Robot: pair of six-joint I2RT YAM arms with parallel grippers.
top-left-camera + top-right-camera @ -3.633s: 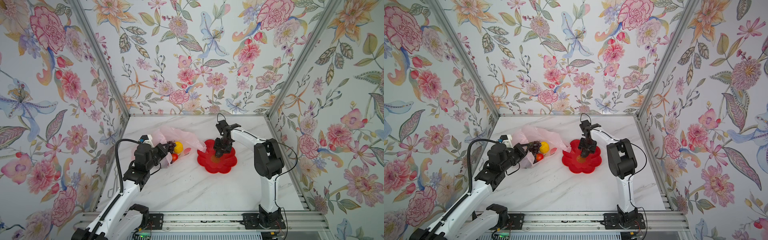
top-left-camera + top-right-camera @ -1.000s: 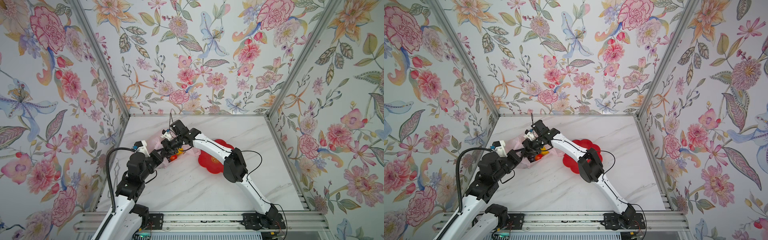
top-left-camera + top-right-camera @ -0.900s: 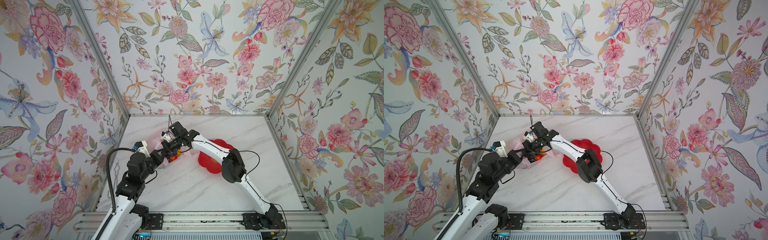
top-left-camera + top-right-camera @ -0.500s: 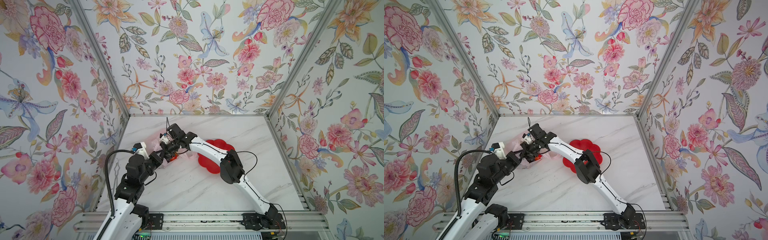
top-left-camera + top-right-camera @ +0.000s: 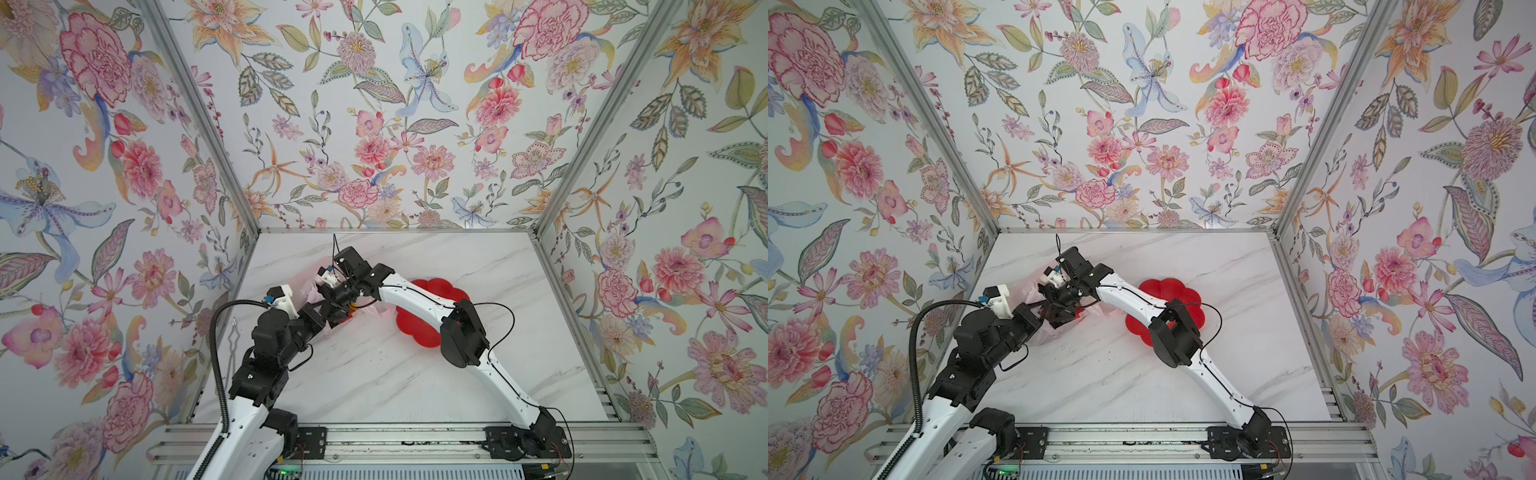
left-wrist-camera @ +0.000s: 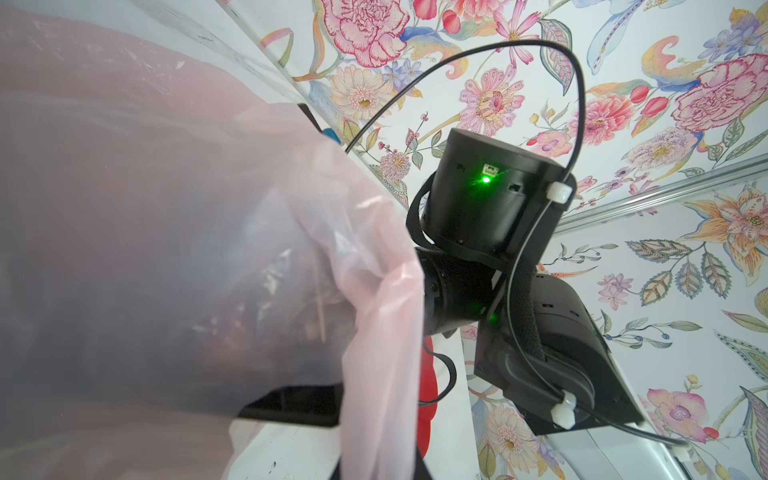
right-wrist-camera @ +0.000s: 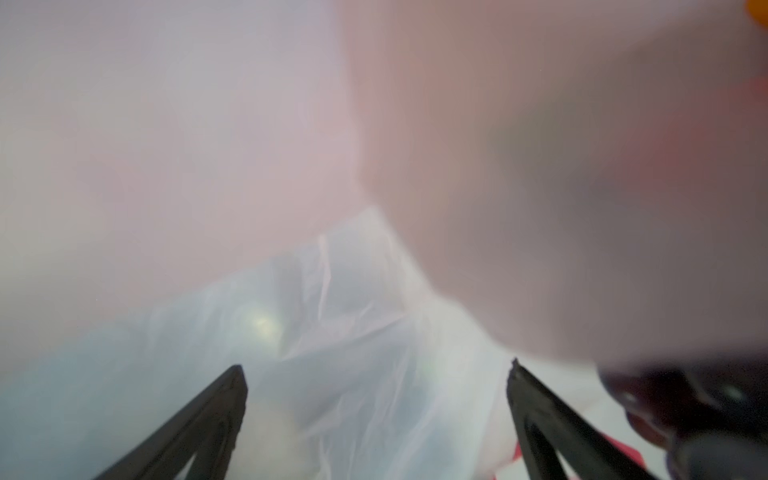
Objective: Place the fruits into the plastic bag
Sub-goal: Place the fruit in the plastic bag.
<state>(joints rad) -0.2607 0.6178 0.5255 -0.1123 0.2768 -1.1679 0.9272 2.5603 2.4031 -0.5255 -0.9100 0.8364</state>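
The pink plastic bag [image 5: 308,289] lies at the table's left, partly under both arms in both top views. My left gripper [image 5: 329,321] is shut on the bag's edge, and a strip of film [image 6: 380,415] runs between its jaws. My right gripper [image 7: 376,368] is open inside the bag's mouth, with only film [image 7: 332,311] between its fingers. Of the fruits, a red-orange patch [image 5: 351,311] shows under the right wrist. A dark purple grape bunch [image 7: 665,399] lies beside one right finger. Dark shapes [image 6: 249,332] show through the film.
A red flower-shaped plate [image 5: 417,332] sits right of the bag, half hidden by the right arm [image 5: 461,332]. Flowered walls close in the back and both sides. A thin metal clip [image 5: 234,334] lies by the left wall.
The right arm has swung from the red plate over to the bag and reached further into its mouth. Its jaws now stand wide. The left gripper has kept its hold on the bag.
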